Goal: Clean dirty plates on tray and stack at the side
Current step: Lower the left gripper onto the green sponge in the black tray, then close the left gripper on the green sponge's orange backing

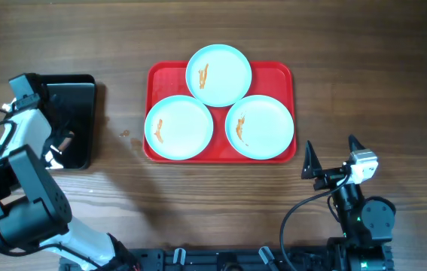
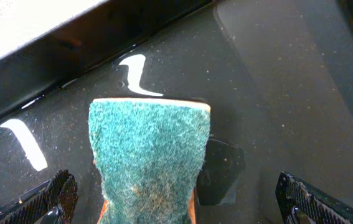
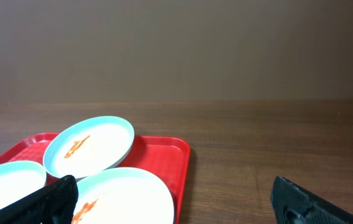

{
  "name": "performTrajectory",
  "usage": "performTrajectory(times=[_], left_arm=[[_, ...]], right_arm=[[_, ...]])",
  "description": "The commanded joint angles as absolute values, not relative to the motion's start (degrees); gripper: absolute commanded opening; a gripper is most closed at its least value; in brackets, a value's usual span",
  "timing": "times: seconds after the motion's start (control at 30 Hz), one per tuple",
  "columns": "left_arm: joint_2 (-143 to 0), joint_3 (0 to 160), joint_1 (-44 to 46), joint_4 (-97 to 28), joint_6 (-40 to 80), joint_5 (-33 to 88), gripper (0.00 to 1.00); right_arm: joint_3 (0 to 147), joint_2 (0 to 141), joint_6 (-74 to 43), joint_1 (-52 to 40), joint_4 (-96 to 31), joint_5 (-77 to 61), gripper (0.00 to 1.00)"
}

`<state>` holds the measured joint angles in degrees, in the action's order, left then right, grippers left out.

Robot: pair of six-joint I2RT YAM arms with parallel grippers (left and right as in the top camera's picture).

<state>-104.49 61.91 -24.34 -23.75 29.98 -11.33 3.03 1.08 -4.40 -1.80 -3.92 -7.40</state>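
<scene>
1. State: All three plates [image 1: 218, 74] lie on the red tray [image 1: 153, 75], each with an orange smear. None is cleaned or stacked yet.
2. The left claw [image 2: 179, 196] stands wide open over the black tray [image 1: 77, 90], well to the left of the red tray. Its fingers straddle a green-faced sponge [image 2: 148, 155] without touching it.
3. The right claw [image 1: 330, 147] is likewise open and empty, near the red tray's near right corner.
4. Hazard: the sponge rests on a glossy surface, so an off-centre closure may push it aside instead of gripping it.
5. Hazard: the plates sit tight together, one overhanging the red tray's far rim. Wiping an unsupported plate may shift its neighbours.
</scene>
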Motion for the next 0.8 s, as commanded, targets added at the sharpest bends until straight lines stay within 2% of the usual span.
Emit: performTrajectory(times=[0.0, 0.3, 0.53, 0.77], left_arm=[[-104.97, 62.70, -24.58, -22.87, 28.93, -10.72, 1.00], [-105.23, 62.67, -24.67, -22.37, 28.88, -10.79, 0.99], [-106.56, 62.67, -24.67, -22.06, 28.88, -10.76, 0.94], [-106.67, 62.59, -24.67, -22.50, 28.86, -10.76, 0.76]], right_arm=[[2.11, 0.27, -3.55, -1.52, -3.66, -6.37, 1.00], [2.11, 0.27, -3.57, -1.52, -3.66, -6.37, 1.00], [2.11, 0.27, -3.55, -1.52, -3.66, -6.37, 1.00], [2.11, 0.27, -3.57, -1.52, -3.66, -6.37, 1.00]])
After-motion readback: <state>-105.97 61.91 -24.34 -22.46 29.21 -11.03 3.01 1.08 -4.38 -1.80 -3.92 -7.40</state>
